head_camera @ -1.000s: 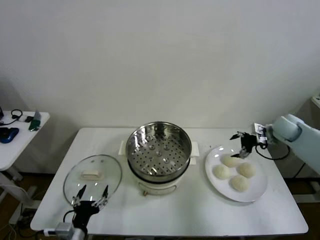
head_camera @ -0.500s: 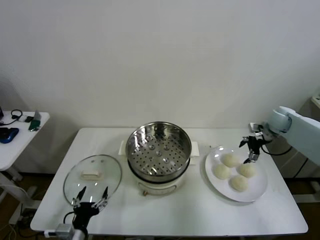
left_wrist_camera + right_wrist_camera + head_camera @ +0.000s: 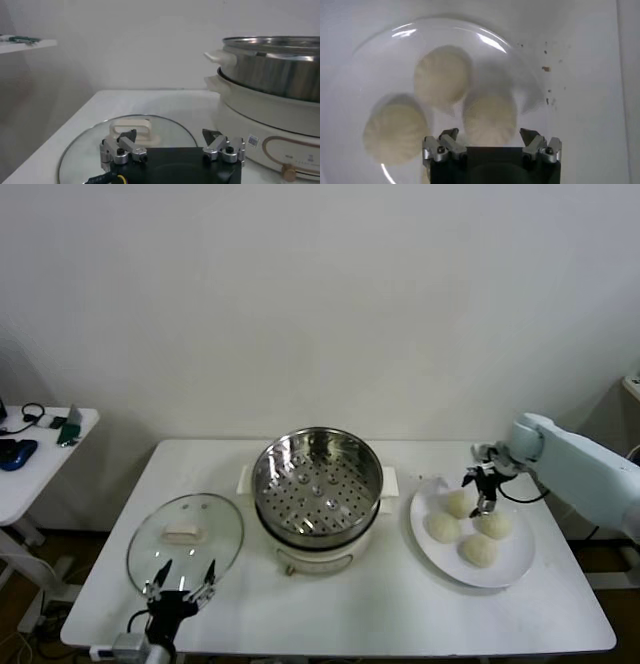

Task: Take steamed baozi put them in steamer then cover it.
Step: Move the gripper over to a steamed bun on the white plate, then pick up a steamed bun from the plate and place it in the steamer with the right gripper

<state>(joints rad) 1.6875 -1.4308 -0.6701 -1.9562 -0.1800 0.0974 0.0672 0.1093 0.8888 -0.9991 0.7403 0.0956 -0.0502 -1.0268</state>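
Head view: my right gripper (image 3: 483, 490) hovers over the plate (image 3: 512, 566), fingers apart to straddle a baozi (image 3: 490, 119).
Steamer (image 3: 316, 480): beside plate, uncovered, awaiting buns.
Left gripper (image 3: 172, 150): fingers apart, waiting at cover (image 3: 95, 145).

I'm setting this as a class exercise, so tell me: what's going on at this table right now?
The right hand, open, hangs over the white plate of four baozi, none taken. The steamer at mid-table is empty. Its glass lid lies on the table beside it, with the left hand open at its near edge.
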